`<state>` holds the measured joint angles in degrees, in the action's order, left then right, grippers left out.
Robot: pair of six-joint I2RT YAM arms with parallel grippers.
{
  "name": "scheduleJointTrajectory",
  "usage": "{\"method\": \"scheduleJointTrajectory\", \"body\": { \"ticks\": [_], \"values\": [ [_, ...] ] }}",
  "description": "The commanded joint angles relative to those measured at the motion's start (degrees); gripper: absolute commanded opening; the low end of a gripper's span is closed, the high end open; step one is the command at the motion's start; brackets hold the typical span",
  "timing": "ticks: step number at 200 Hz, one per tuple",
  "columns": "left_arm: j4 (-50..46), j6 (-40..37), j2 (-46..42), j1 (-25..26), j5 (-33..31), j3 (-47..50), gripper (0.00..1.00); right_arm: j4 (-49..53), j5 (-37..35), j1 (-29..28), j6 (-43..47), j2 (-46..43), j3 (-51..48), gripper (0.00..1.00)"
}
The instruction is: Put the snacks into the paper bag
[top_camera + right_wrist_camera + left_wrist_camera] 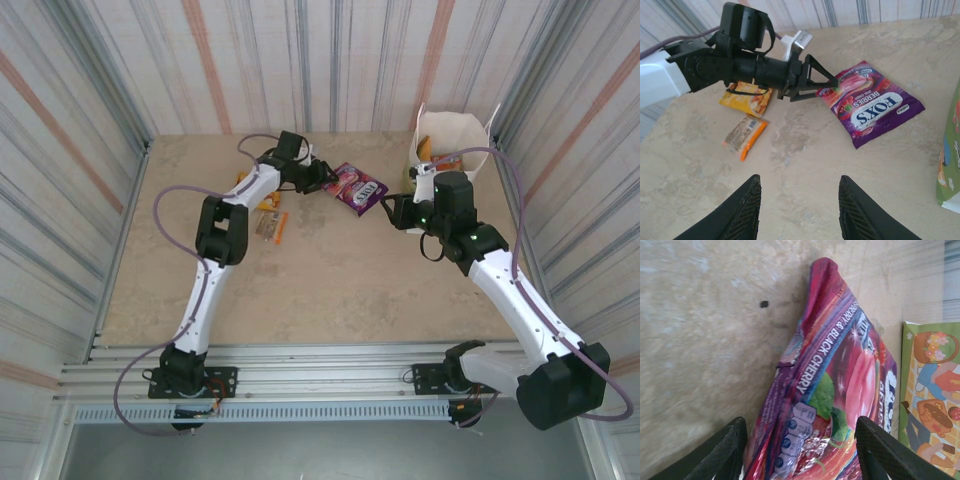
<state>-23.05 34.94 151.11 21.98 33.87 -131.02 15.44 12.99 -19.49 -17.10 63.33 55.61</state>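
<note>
The left end effector [826,86] is open, its jaws spread to either side of 1 end of the purple packet [872,102], which lies flat on the desk [805,145]. The right end effector [799,207] hovers open and empty nearby. The paper bag [470,128] stands upright at the desk's far right corner. A yellow-orange packet [747,98] and a brown-orange bar [744,135] lie beside the left arm.

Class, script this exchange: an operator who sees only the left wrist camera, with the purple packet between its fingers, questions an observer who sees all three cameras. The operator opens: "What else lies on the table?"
Observer: Left of the purple packet lie a yellow-orange packet and a brown-orange bar.
Operator: Is the right gripper busy?
Observer: No, it is open, hovering over bare table.
Operator: Anything in the paper bag?
Observer: Yes, the top view shows orange packets inside it.
</note>
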Motion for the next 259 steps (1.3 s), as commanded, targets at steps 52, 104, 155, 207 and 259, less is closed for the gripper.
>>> {"method": "scheduleJointTrajectory", "body": {
  "ticks": [52, 104, 155, 207, 259],
  "values": [
    [2.7, 1.7, 2.1, 2.7, 3.8, -0.9, 0.43, 1.2, 0.7, 0.7, 1.3, -2.8, 1.3, 0.44],
    [3.9, -1.9, -4.8, 2.9, 1.8, 4.8, 0.16, 2.3, -1.2, 1.1, 3.0, -7.6, -0.2, 0.43],
    [1.1, -9.1, -13.6, 3.3, -1.2, 9.1, 0.07, 2.6, -2.2, 1.4, 3.8, -11.1, -1.5, 0.43],
    [-8.5, -24.6, -22.2, 5.1, -5.0, 9.0, 0.0, 2.7, -2.7, 1.4, 4.5, -13.5, -2.4, 0.43],
    [-26.9, -48.6, -29.4, 9.3, -10.8, 4.4, 0.0, 4.6, 0.1, 1.4, 9.5, -14.2, -1.8, 0.44]
  ]
}}
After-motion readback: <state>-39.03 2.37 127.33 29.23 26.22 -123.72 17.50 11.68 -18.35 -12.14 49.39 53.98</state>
